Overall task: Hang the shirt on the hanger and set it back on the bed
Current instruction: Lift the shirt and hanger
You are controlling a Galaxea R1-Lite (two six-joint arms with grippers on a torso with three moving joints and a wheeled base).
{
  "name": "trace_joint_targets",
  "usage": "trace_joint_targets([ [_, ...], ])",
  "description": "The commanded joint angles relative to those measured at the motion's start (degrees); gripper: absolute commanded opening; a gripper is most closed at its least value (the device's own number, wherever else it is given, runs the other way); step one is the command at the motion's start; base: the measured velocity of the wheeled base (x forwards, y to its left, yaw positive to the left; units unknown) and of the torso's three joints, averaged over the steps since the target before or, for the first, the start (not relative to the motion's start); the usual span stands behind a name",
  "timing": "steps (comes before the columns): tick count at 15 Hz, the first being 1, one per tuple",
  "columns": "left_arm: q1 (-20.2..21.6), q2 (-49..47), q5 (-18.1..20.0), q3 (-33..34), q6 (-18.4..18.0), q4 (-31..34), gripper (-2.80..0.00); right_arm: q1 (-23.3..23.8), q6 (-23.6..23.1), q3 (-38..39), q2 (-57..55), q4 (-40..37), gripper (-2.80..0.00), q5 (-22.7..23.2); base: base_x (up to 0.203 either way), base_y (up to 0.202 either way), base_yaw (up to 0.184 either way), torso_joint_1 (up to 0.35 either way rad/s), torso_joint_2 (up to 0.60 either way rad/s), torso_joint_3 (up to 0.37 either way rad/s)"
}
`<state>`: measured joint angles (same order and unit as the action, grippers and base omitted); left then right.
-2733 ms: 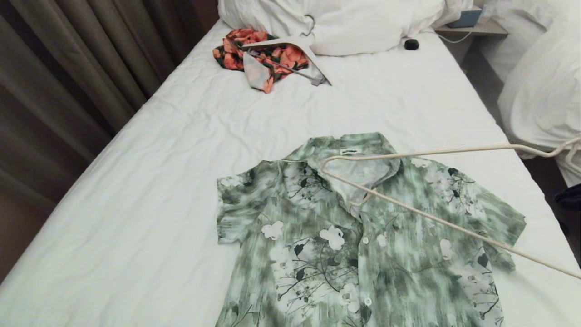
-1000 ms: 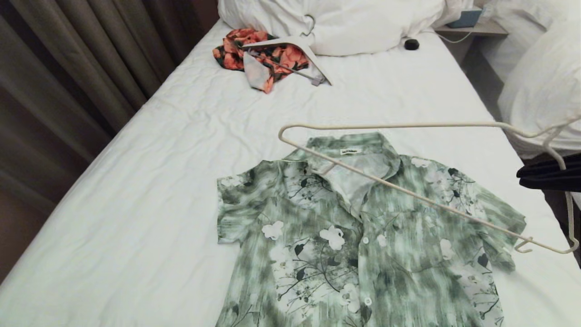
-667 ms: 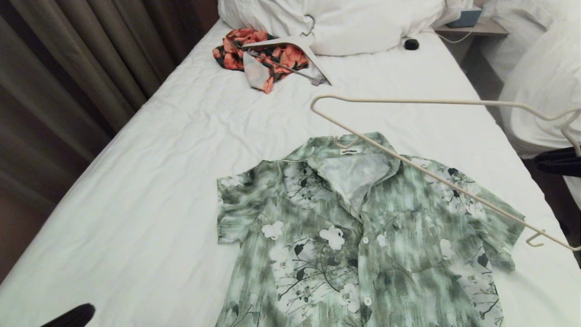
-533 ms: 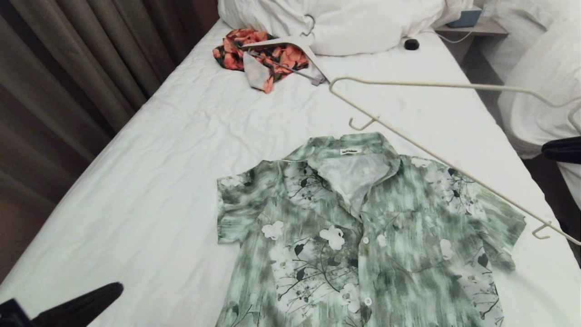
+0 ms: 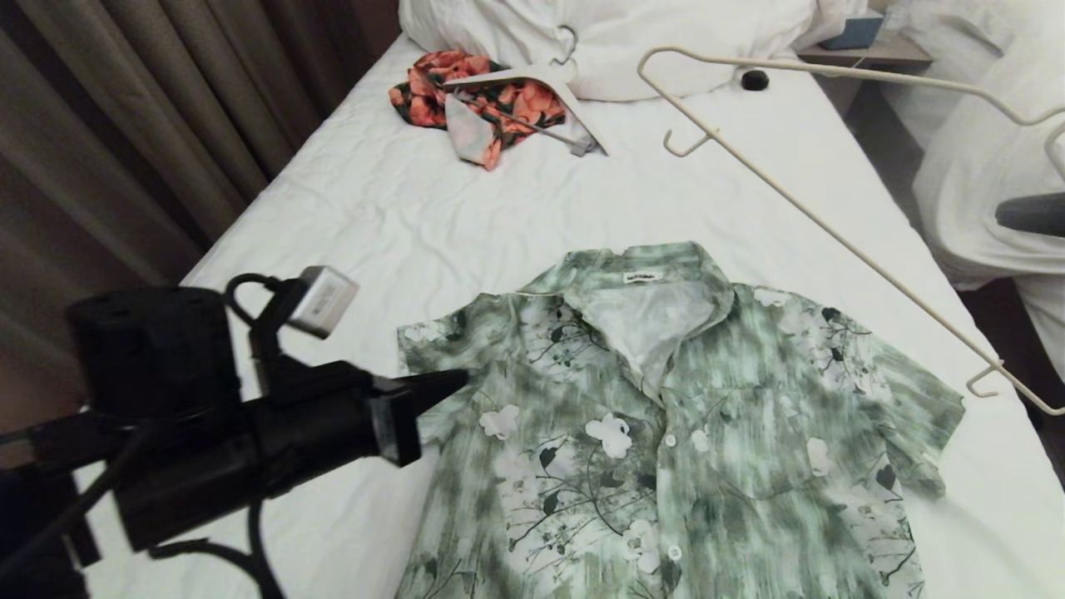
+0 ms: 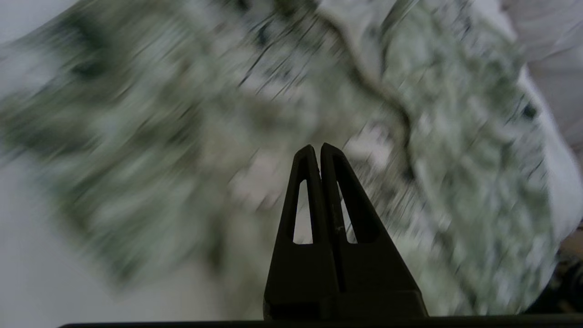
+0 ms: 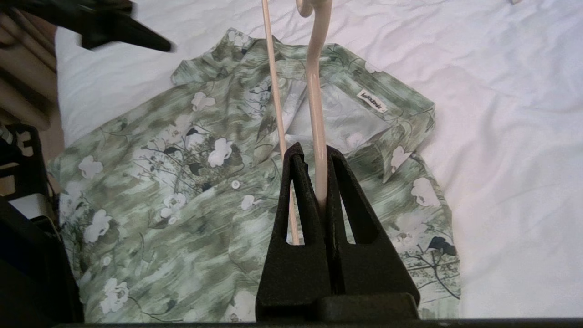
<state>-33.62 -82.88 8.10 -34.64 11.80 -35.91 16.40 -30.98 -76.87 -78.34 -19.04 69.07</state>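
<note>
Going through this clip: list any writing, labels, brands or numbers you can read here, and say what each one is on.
Collar label of the shirt: dark lettering on white, too small to read in any view.
Pale tag on the left arm's camera unit: blurred, nothing readable.
No other text shows.

The shirt (image 5: 666, 424) lies flat on the near half of the bed (image 5: 333, 216), collar toward the pillows (image 5: 666, 42). The hanger (image 5: 832, 233) hangs above the bed's right side, behind the shirt. Another garment (image 5: 482, 104) lies by the pillows, far left.
</note>
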Motion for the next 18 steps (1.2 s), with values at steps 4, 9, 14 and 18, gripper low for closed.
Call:
trace_joint_targets([
  [4, -9.5, -16.3, -5.3, -12.3, 3.6, -1.9, -2.8, -2.1, 0.1, 0.5, -0.3, 0.1, -2.8, 0.4, 0.0, 0.0, 0.0, 0.0, 0.0, 0.0],
  [9, -9.4, -24.3, -9.3, -22.1, 3.9, -1.9, -2.8, -2.1, -0.1, 0.5, -2.2, 0.1, -2.8, 0.3, 0.0, 0.0, 0.0, 0.0, 0.0, 0.0],
  [14, -5.2, -31.4, -9.3, -30.8, 2.7, -1.7, 0.0, -2.2, -0.2, 0.0, -2.4, 0.2, -2.8, 0.3, 0.0, 0.0, 0.0, 0.0, 0.0, 0.0],
  [18, -4.2, -34.5, -9.4, -34.3, 2.3, -1.8, 0.0, -2.2, -0.2, 0.0, -2.4, 0.2, -2.8, 0.3, 0.0, 0.0, 0.0, 0.0, 0.0, 0.0],
])
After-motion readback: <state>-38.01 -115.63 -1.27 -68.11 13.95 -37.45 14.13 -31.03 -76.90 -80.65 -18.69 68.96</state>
